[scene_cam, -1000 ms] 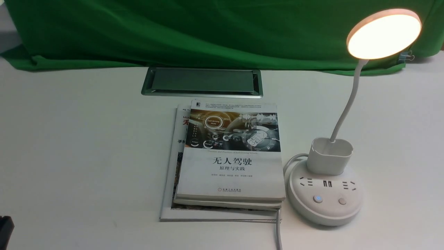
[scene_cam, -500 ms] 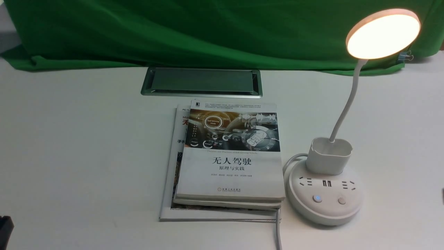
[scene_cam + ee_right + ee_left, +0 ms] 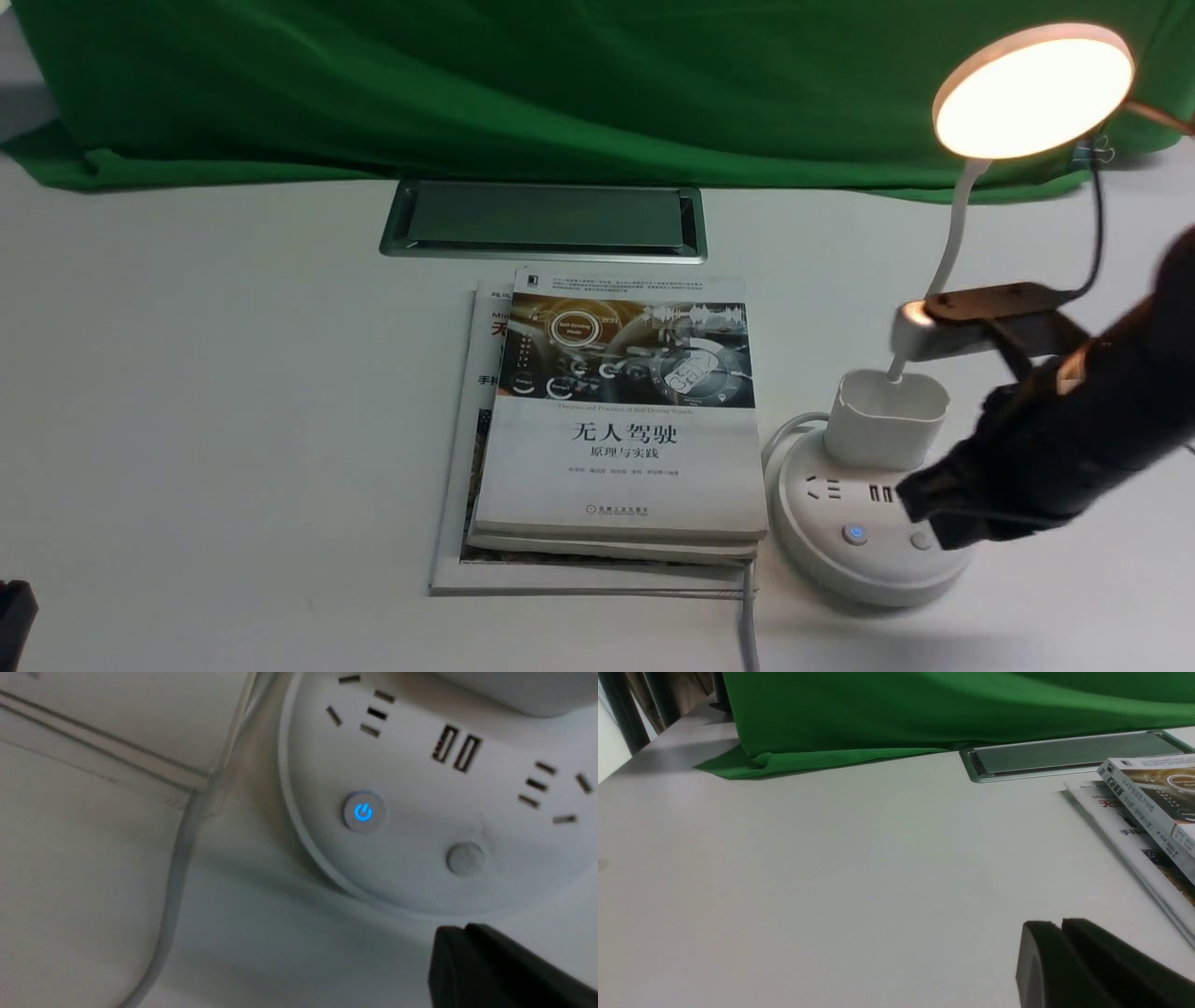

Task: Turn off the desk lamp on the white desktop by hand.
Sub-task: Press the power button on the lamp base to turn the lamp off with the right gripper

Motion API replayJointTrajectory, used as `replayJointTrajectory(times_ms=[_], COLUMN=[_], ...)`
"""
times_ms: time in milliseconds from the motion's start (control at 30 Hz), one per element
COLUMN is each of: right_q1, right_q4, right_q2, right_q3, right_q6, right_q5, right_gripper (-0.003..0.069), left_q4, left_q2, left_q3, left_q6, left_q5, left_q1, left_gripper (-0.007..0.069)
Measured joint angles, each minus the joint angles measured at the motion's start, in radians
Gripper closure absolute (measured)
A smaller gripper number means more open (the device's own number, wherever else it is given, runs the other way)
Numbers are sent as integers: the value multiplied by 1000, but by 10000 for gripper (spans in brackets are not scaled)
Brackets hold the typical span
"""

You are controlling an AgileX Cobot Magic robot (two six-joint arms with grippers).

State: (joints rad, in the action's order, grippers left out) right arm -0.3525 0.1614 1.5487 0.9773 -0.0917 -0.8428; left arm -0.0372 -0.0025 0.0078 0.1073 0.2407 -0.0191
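The white desk lamp stands at the right of the white desktop (image 3: 233,392). Its disc head (image 3: 1032,89) glows warm. Its round base (image 3: 854,560) has a blue-lit power button (image 3: 854,534) and a plain grey button (image 3: 921,539). My right gripper (image 3: 920,509) is shut and empty, hovering over the right side of the base, just above the grey button. In the right wrist view the shut tips (image 3: 455,933) lie close to the base rim, with the blue button (image 3: 363,812) and grey button (image 3: 465,858) beyond. My left gripper (image 3: 1045,926) is shut and empty, low over bare desktop.
A stack of books (image 3: 621,420) lies just left of the lamp base. The lamp's white cable (image 3: 749,625) runs to the front edge. A grey metal hatch (image 3: 543,219) sits behind the books. Green cloth (image 3: 467,84) covers the back.
My right arm has come in from the right edge and now reaches over the lamp base. The lamp stays lit. The left arm has not moved.
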Motion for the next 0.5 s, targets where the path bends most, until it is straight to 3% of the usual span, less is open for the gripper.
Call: replayJointTrajectory(times_ms=[500], right_q1=[10], right_q4=[-31], right_q2=[133], right_q3=[63], right_q6=[20], right_q5=[40], right_gripper=[613], left_q4=[0], left_q2=[0], left_q3=[0], left_q6=[0], left_q5=[0], left_q1=[0], left_gripper=[605])
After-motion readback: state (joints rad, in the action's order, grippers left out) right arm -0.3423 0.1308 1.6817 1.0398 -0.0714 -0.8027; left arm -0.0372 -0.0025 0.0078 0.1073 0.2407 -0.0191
